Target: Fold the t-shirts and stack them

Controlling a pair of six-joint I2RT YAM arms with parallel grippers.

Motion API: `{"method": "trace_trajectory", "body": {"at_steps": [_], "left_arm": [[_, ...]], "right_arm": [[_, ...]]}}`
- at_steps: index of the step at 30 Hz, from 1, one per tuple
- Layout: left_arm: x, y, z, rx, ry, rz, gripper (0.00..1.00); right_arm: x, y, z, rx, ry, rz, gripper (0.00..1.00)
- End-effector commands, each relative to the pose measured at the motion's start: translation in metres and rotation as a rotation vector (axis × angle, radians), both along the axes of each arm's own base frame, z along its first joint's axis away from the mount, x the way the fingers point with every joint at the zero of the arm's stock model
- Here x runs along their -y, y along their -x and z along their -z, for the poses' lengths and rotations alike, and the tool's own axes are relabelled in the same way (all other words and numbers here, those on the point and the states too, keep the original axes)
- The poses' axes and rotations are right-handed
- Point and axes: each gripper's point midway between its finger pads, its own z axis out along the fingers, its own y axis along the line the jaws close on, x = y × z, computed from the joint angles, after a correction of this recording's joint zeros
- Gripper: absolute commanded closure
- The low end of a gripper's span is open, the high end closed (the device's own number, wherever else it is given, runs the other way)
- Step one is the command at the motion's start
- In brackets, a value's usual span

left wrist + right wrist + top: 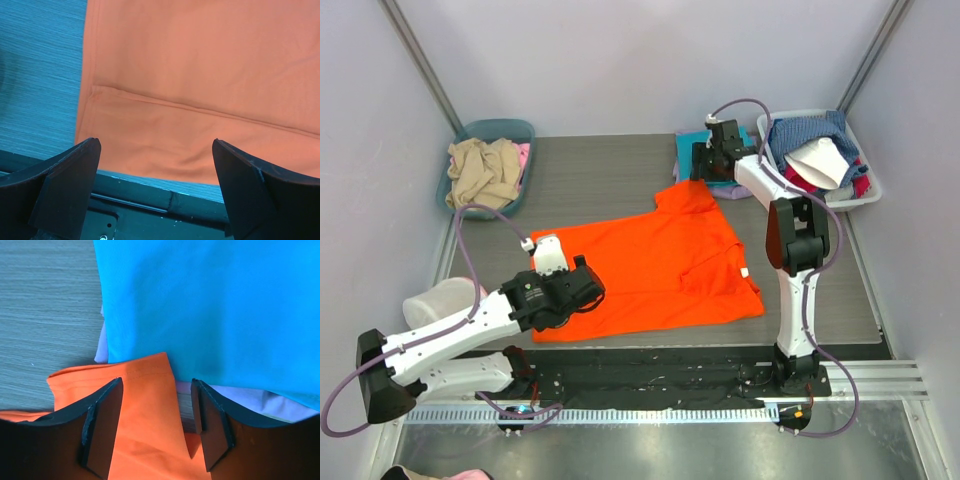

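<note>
Pale lavender walls close in a grey surface, with a bin of loose clothes at each far corner. The orange shirt lies spread flat across the middle, one sleeve reaching toward the far right. There the teal shirt sits folded on the lavender shirt, and the sleeve's tip touches that stack.

The likeliest fault is at the sleeve. Its hem ends right against the teal edge, with lavender cloth showing just beside it, so a pinch taken slightly too far forward could catch a folded shirt along with the orange. Lifting would then drag the stack open. At the near edge, a shallow bite could take only the top layer of the hem, or slip off the cloth toward the dark rail. If one arm lifts ahead of the other, the fold would skew.

The right tool stands partly open astride the sleeve, orange cloth between its jaws, and nothing looks pinched. The left tool is spread fully wide and empty. It hangs over the shirt's near left corner, where a crease runs across the cloth just ahead of its fingers.
</note>
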Motion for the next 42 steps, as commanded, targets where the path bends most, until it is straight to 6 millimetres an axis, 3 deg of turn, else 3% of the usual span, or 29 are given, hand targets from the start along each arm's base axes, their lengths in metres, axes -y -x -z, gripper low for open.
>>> {"method": "trace_trajectory", "body": {"at_steps": [1,9,21,26,32,42], "left_arm": [[-0.003,-0.002,-0.004,0.035,0.03,-0.031,0.0],[-0.008,0.002,0.002,0.026,0.039,-0.044,0.0],[-0.007,0.003,0.005,0.022,0.044,-0.044,0.0],[-0.008,0.003,0.006,0.021,0.04,-0.047,0.0],[-0.008,0.002,0.005,0.028,0.047,-0.05,0.0],[-0.008,0.003,0.006,0.025,0.056,-0.053,0.0]], "right_arm": [[-0.011,-0.009,0.001,0.022,-0.02,-0.051,0.37],[-0.014,-0.014,0.013,0.009,-0.024,-0.062,0.41],[-0.016,-0.017,0.0,0.036,-0.036,-0.064,0.39],[-0.017,-0.017,0.006,0.025,-0.043,-0.069,0.46],[-0.019,-0.015,0.0,0.032,-0.048,-0.079,0.62],[-0.018,-0.021,-0.008,0.052,-0.046,-0.072,0.51]]}}
